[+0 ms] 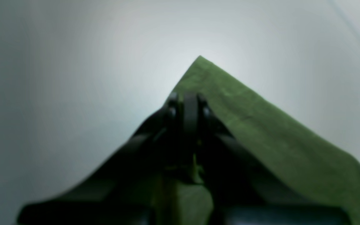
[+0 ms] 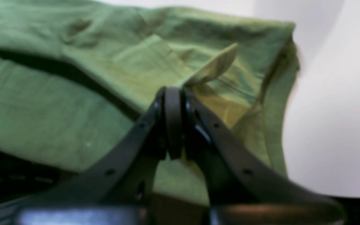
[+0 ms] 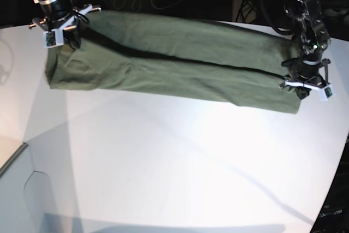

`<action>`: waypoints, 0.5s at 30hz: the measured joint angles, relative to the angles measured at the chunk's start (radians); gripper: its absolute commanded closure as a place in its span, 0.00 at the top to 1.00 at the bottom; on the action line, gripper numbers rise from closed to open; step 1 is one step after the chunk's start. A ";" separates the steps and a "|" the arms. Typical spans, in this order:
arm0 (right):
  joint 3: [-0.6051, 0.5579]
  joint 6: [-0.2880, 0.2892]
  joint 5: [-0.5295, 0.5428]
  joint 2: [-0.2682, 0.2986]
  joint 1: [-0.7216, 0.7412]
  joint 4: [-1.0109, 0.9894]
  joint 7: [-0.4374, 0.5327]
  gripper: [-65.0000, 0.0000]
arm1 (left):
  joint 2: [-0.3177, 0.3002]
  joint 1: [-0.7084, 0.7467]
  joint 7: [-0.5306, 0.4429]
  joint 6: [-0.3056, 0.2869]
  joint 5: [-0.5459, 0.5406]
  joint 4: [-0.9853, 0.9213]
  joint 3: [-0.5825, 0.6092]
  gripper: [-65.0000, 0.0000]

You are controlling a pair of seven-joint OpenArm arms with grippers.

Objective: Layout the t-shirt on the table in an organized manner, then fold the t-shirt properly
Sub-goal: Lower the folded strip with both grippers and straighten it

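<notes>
Stretching between the two arms, the plain olive-green cotton t-shirt (image 3: 169,64) hangs as a long folded band across the far part of the large smooth white surface (image 3: 180,162), its lower edge drooping toward the tabletop; whether that edge touches cannot be told. A dark crease line runs along the length of the band, roughly through its middle.

At one end of the t-shirt, the left claw (image 1: 190,103) is clenched on the cloth, its black fingers pressed together with a pointed corner of green fabric rising just beyond the tips (the wrist view is blurred, so the seam detail is lost). From that corner the cloth slopes away to one side over the white surface.

At the other end of the t-shirt, the right claw (image 2: 173,103) is likewise clamped tight on the fabric, pinching a layered edge; a small flap sticks up just past the fingertips, and folded layers of the shirt spread out behind it.

In the base view both arms stand at the shirt's ends, well apart, with dark cables and a blue object behind the far edge of the surface.
</notes>
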 measured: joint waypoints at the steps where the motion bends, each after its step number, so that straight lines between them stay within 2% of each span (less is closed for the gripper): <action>1: 0.000 0.000 0.000 0.001 -0.011 0.001 0.000 0.00 | 0.002 0.003 0.000 0.000 0.000 0.000 0.000 0.00; 9: -0.006 0.002 -0.001 0.000 -0.064 0.001 0.000 0.00 | 0.012 0.023 0.000 0.000 0.000 0.003 0.000 0.00; 15: -0.002 0.002 -0.002 0.000 -0.032 -0.064 0.000 0.00 | 0.010 0.042 0.000 0.001 0.000 0.007 0.000 0.00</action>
